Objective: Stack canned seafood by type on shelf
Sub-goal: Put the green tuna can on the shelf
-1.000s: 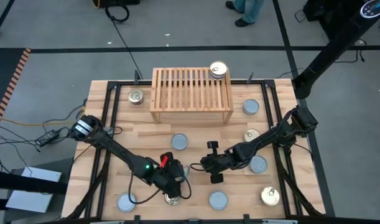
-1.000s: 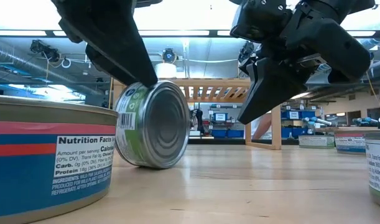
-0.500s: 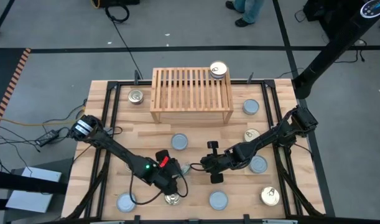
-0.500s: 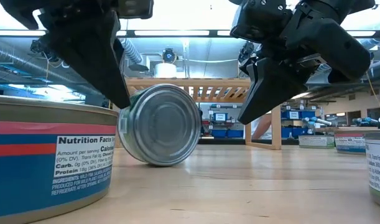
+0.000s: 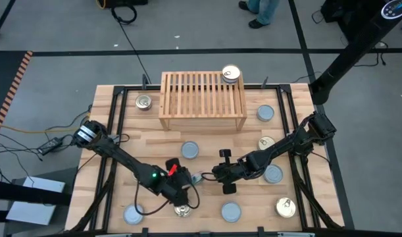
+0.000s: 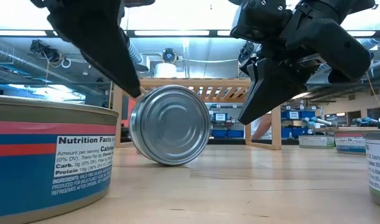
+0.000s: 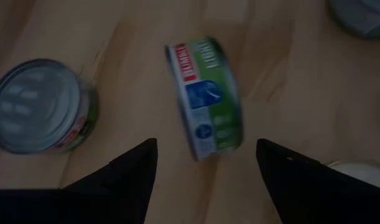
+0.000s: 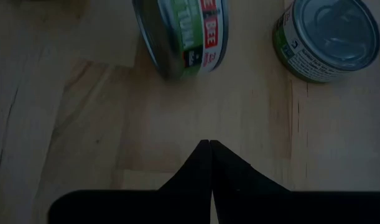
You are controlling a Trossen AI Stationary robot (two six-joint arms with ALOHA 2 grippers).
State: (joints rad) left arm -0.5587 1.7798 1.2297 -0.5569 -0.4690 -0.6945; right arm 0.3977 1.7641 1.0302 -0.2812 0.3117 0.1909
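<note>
Green-labelled round metal tin (image 7: 206,98) tipped on its edge mid-table, well short of slatted wooden shelf (image 5: 202,99). Left gripper (image 7: 205,163) open just short of it, not gripping, apparently lined up for pickup. Right gripper (image 8: 209,149) clenched empty nearby, probably idle.

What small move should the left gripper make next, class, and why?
Probably lower over the green-labelled tin and close. That tin stands on its edge on the table, free just beyond the open left gripper fingers, while the shut right gripper hovers nearby.

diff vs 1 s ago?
The green tin, on its edge, turned from side-on to face the low camera and rolled slightly right. The open left gripper shifted slightly left, holding nothing. Right gripper, shelf and other tins unchanged.
</note>
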